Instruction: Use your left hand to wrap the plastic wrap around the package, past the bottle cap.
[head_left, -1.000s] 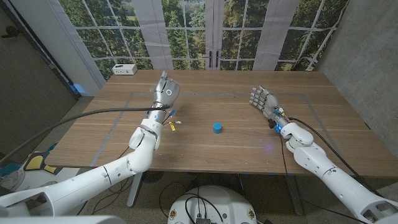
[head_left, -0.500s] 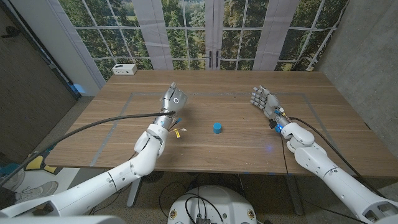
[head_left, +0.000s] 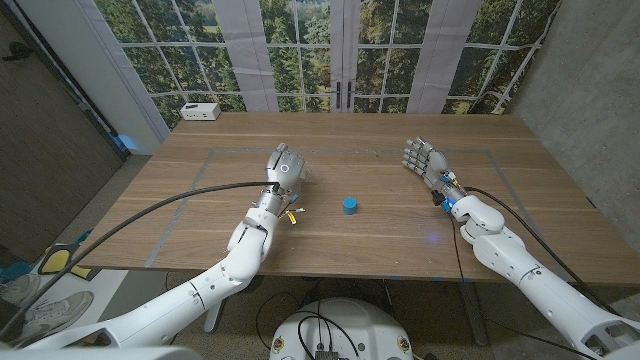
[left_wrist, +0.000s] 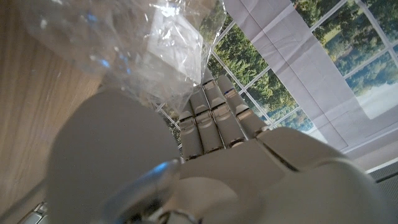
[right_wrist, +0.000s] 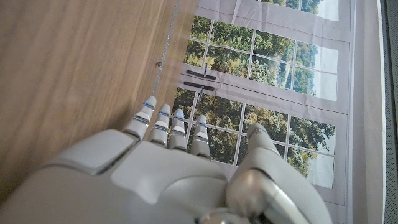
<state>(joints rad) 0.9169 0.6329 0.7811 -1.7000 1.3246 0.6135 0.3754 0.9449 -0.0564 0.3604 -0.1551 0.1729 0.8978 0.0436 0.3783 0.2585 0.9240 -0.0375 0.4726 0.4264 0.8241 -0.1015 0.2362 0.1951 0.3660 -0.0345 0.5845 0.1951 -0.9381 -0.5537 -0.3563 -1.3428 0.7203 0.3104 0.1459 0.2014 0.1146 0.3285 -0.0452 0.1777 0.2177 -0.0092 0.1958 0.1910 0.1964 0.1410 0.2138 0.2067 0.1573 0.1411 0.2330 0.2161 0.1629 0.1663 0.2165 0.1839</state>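
My left hand (head_left: 284, 167) is raised over the table's middle left, just left of the blue bottle cap (head_left: 349, 205). In the left wrist view crinkled clear plastic wrap (left_wrist: 140, 43) hangs from its fingers (left_wrist: 214, 118), which hold it. A small yellow tag hangs from the cabling at that wrist. The cap stands alone, a short way right of the tag. My right hand (head_left: 422, 160) stands upright at the right side, fingers apart, holding nothing; its palm fills the lower part of the right wrist view (right_wrist: 168, 180).
A white box (head_left: 200, 111) sits at the table's far left corner. A black cable (head_left: 170, 195) runs along my left arm over the table's left side. Faint tape lines mark a rectangle on the wooden table (head_left: 380, 240). Windows stand behind the table.
My left hand has moved right and slightly nearer, toward the bottle cap, with the wrap. The small yellow tag has shifted right with it. The right hand has stayed still.
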